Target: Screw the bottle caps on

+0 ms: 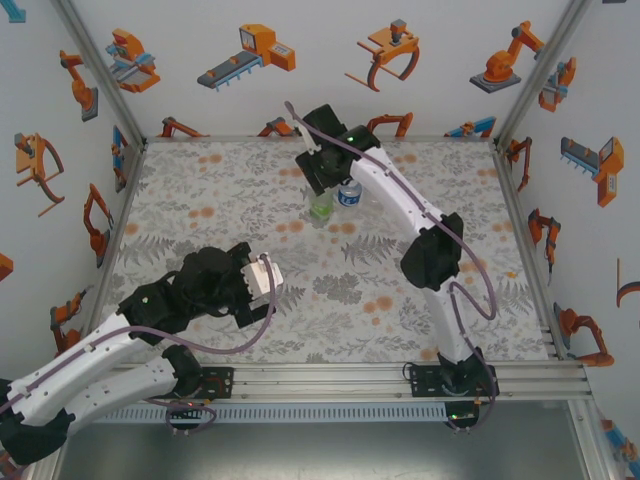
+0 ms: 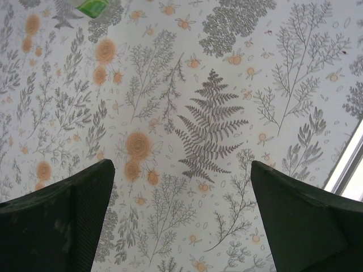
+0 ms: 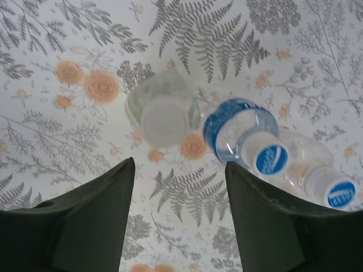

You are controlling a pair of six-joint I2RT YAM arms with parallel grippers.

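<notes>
Right gripper (image 3: pixel 178 170) hovers w/ jaws apart, nothing held, over the green-label bottle (image 3: pixel 170 85); blue-label bottle (image 3: pixel 232 130) & clear bottle (image 3: pixel 306 153) crowd close on its right side. Risk: coming down, a jaw clips a neighbour, topples the lot. All stand upright, long axes vertical, caps (image 3: pixel 164 122) pointing up at it.

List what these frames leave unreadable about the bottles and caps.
- Top view: small clear plastic bottle with green label and its blue-labelled neighbour sit half under the right arm; caps too small to judge.
- Right wrist view: leftmost round white plastic cap is blurred; thread seating unreadable from above.
- Left wrist view: green-labelled bottle cut by the top edge.
</notes>
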